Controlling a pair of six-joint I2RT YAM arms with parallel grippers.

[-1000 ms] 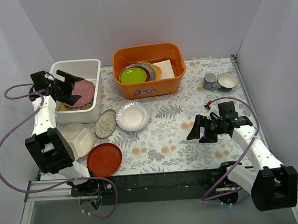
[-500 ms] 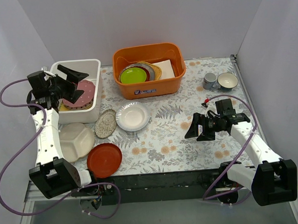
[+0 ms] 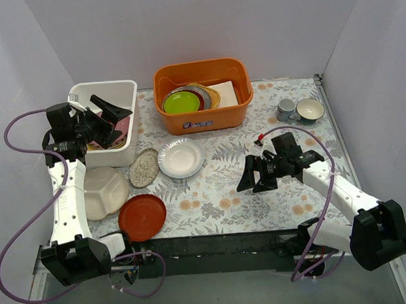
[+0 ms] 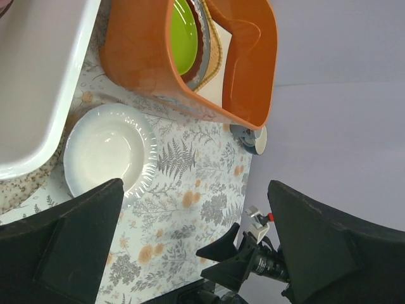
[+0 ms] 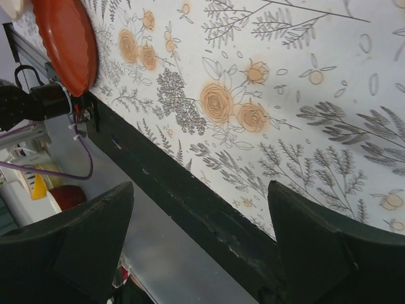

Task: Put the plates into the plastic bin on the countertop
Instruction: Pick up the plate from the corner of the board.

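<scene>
The white plastic bin (image 3: 126, 92) stands at the back left with a pink plate (image 3: 119, 124) lying in it on other plates. My left gripper (image 3: 116, 117) is open and empty above the bin's right side. On the countertop (image 3: 225, 185) lie a plain white plate (image 3: 181, 158), a speckled oval plate (image 3: 144, 168), a cream divided plate (image 3: 99, 193) and a red-orange plate (image 3: 142, 217). The left wrist view shows the white plate (image 4: 109, 158) and the bin wall (image 4: 38, 101). My right gripper (image 3: 249, 182) is open and empty over the mid countertop. The red-orange plate (image 5: 66, 44) shows in the right wrist view.
An orange tub (image 3: 203, 94) at the back centre holds a lime-green plate (image 3: 181, 102) and other dishes. A cup and a small bowl (image 3: 300, 110) stand at the back right. Grey walls close in the left, back and right. A black rail (image 3: 221, 246) runs along the near edge.
My left gripper has drawn back a little toward the bin's right side, still open. My right arm has moved left across the countertop toward the middle.
</scene>
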